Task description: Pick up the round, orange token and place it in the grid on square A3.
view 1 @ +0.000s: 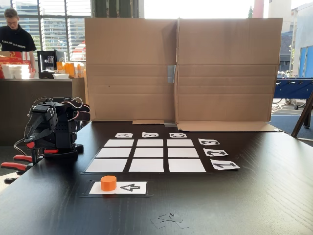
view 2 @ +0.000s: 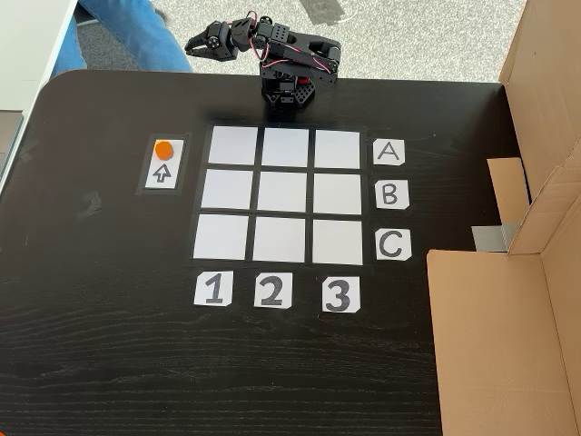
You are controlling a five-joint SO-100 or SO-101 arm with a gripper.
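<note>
— Where is the small bright orange plastic cylinder token [view 2: 163, 149]?

— On the white arrow card [view 2: 163, 174], beside the grid's [view 2: 281, 194] column 1, untouched.

— And my black claw [view 2: 201, 44]?

— Folded at the surface [view 2: 109, 345] edge. In that view the token lies below-left of it, well apart. Round, so no long axis. The claw is shut, with nothing in it.

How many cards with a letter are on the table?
3, in a column beside the grid in the top-down fixed view: the A card nearest the arm, the B card in the middle, the C card last.
</note>
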